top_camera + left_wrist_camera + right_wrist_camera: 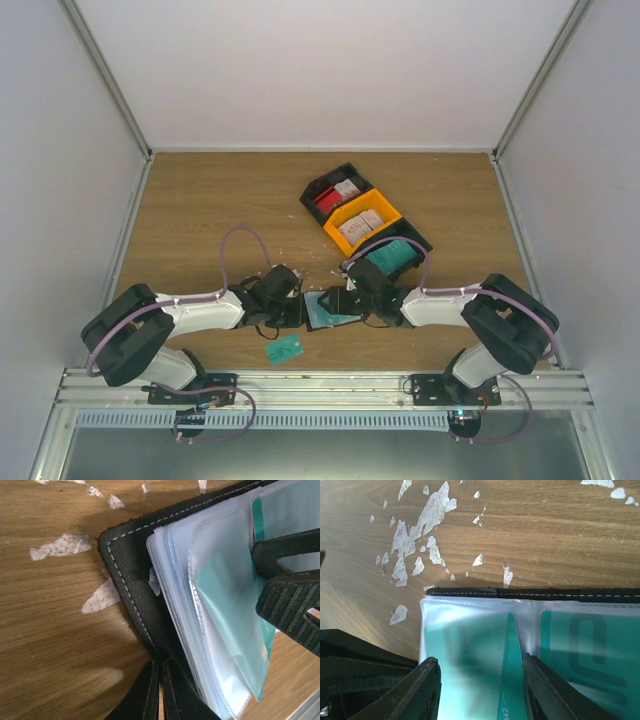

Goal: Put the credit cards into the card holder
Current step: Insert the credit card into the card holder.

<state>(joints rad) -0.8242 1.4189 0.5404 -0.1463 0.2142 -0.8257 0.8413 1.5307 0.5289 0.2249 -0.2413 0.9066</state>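
The card holder (325, 310) lies open between both grippers, a black wallet with clear sleeves. My left gripper (295, 305) is shut on its black cover (130, 580), the fingers (150, 695) pinched on the edge. My right gripper (347, 300) is open, its fingers (427, 690) straddling a clear sleeve with a teal card (512, 680) lying at a slant, partly in it. A second teal card (590, 650) sits in the neighbouring sleeve. Another teal card (285, 349) lies loose on the table near the front edge.
Three bins stand at the back right: a black one (335, 193) with red cards, a yellow one (362, 222) with whitish cards, a black one (395, 255) with teal cards. White worn patches mark the wooden table.
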